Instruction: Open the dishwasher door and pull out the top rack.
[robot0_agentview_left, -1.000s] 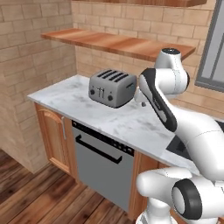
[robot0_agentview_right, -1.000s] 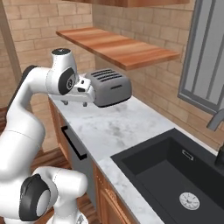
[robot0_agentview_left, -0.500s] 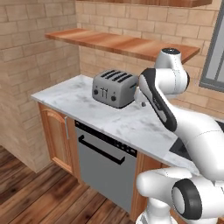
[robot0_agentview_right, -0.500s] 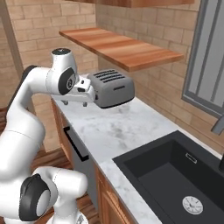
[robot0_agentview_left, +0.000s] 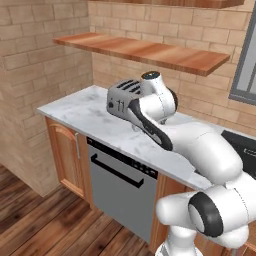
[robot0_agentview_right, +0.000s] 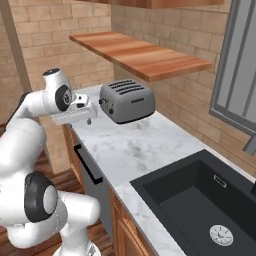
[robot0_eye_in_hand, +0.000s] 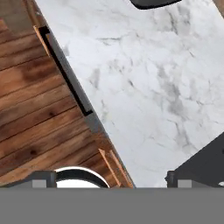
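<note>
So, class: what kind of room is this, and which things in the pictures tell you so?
A home kitchen, rendered. The signs: a marble counter with a grey toaster on it, a black sink set into it, and a closed dishwasher door between wooden cabinets.

Brick walls, wooden shelf, marble counter, plank floor.

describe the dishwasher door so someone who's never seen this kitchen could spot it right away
Find the white marble counter carrying the silver toaster. Directly beneath its front edge sits the dishwasher door, shut. It is a flat grey metal panel with a long black bar handle, unlike the wooden cabinet door beside it.
</note>
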